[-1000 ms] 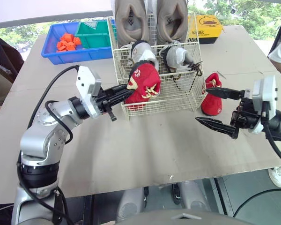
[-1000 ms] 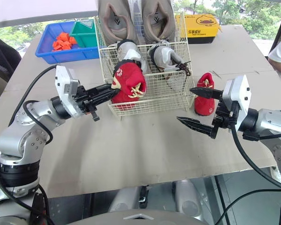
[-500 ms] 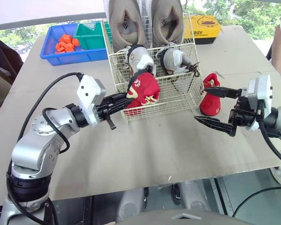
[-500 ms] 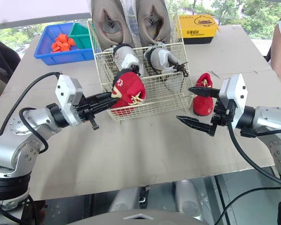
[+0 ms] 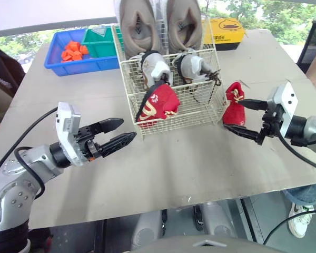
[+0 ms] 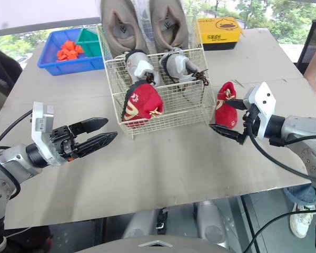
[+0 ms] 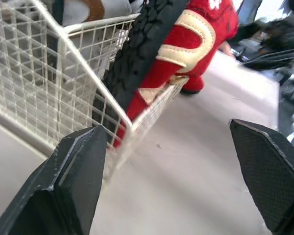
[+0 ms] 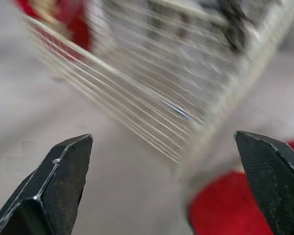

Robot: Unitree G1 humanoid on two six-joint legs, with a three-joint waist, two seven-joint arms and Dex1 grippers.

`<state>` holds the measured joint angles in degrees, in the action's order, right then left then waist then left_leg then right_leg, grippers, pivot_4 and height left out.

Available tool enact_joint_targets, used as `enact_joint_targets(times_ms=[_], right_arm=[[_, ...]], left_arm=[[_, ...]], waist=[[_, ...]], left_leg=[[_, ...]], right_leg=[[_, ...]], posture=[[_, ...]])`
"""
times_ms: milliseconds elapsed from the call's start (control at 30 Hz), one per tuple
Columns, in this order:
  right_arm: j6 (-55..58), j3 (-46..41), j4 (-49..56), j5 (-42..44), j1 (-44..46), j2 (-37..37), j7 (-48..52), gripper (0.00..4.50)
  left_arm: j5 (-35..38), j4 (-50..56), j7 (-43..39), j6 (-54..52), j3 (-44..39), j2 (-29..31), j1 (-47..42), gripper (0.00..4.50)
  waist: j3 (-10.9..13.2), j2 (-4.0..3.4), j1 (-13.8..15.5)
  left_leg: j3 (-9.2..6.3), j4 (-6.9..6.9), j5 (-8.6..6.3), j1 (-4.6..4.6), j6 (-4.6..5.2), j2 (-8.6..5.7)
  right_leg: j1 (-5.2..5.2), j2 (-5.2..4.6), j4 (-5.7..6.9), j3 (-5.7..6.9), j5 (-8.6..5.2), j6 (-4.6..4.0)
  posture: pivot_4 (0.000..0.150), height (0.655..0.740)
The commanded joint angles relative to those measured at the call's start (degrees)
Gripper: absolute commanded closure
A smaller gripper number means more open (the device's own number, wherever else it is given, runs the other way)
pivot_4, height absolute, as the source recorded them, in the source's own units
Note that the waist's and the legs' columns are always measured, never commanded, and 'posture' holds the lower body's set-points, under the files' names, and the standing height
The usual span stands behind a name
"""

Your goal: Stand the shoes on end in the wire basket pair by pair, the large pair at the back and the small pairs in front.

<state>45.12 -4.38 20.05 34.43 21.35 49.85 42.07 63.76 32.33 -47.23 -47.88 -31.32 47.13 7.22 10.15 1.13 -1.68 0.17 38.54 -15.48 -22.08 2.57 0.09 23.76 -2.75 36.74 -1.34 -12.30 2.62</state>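
The wire basket [image 5: 206, 108] stands mid-table. Two large tan shoes [image 5: 139, 26] stand on end at its back, and two small grey shoes [image 5: 157, 66] in front of them. One small red shoe [image 5: 159, 103] leans upright in the front left corner, sole [image 7: 137, 54] toward my left gripper. That left gripper [image 5: 128, 128] hangs open over the table, apart from the basket and to its near left. The second red shoe [image 5: 233, 105] stands on the table right of the basket. My right gripper [image 5: 231, 116] is open close to this shoe, not yet around it.
A blue bin [image 5: 52, 55] with orange pieces and a green tray [image 5: 102, 42] sit at the back left. A yellow box [image 5: 229, 31] lies behind the basket on the right. A person's foot [image 5: 299, 221] shows beside the table's right edge.
My left gripper opened, let go of the red shoe in the basket and drew back toward the near left. My right gripper moved in toward the red shoe on the table.
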Motion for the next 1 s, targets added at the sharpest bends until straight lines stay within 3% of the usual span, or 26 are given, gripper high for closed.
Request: enact_joint_targets(times_ms=[33,267,400,567,733,1000], right_arm=[[7.06,1.70,-7.12,-0.81,7.37,-1.05,-1.98,0.00],[12.54,7.37,-27.02,-6.84,22.34,-6.75,-3.91,0.00],[13.28,6.02,-37.39,-9.02,28.43,-7.72,-4.78,0.00],[15.45,4.81,-38.21,-8.36,29.95,-7.22,-2.90,0.00],[14.71,3.75,-43.60,-10.28,32.21,-10.77,-5.63,0.00],[19.85,-0.53,-35.42,-8.65,31.15,-9.54,-6.17,0.00]], left_arm=[[8.67,7.46,-1.09,-1.51,-4.28,2.46,2.71,0.04],[16.04,15.86,8.88,1.00,-1.95,3.00,2.52,0.04],[15.68,19.19,10.60,2.34,-1.82,3.78,3.53,0.04],[16.10,21.04,13.30,4.38,-1.54,3.72,4.50,0.04],[11.63,20.98,13.27,6.91,0.26,2.24,5.99,0.04],[13.10,23.03,15.82,9.24,0.66,2.45,7.98,0.04]], waist=[[0.00,0.00,0.28],[0.00,0.01,0.69],[-0.02,0.02,0.73],[-0.01,0.01,1.19],[-0.01,0.01,0.81],[0.02,-0.03,0.87]], left_leg=[[0.01,0.00,0.00,-0.03,0.00,-0.03],[0.12,-0.02,0.00,0.05,0.00,-0.02],[0.25,-0.02,0.00,0.15,0.00,-0.01],[0.33,-0.01,0.00,0.02,0.01,-0.02],[0.41,-0.03,0.00,-0.02,0.01,-0.03],[0.39,-0.14,0.00,-0.12,0.01,0.00]], right_leg=[[0.01,-0.05,-0.02,0.00,0.00,0.00],[-0.01,0.00,-0.07,-0.14,0.08,-0.16],[-0.07,0.11,-0.04,-0.25,0.10,-0.19],[0.00,0.25,-0.15,-0.28,0.10,-0.18],[0.04,0.26,-0.23,-0.33,0.10,-0.17],[0.20,0.29,-0.23,-0.33,0.10,-0.18]], posture=[[0.150,0.7400],[0.150,0.7400],[0.150,0.7400],[0.150,0.7400],[0.150,0.7400],[0.150,0.7400]])
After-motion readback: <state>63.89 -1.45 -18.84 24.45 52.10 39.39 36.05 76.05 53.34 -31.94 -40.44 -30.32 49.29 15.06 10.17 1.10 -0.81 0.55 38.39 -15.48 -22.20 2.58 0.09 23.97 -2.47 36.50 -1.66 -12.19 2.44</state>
